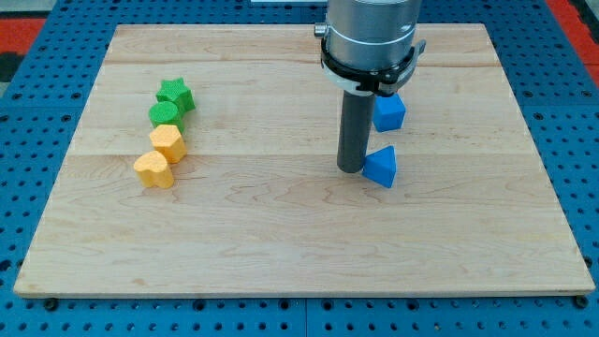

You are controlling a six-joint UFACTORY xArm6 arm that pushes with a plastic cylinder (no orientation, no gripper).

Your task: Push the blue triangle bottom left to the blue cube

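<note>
The blue triangle (381, 168) lies right of the board's middle. The blue cube (389, 112) sits just above it toward the view's top, partly behind the arm's grey housing. My tip (351, 168) rests on the board, touching or almost touching the triangle's left side, below and left of the cube.
At the view's left stands a slanted row: a green star (175, 95), a green round block (165, 114), a yellow hexagon-like block (168, 143) and a yellow heart-like block (153, 170). The wooden board (299, 243) lies on a blue pegboard.
</note>
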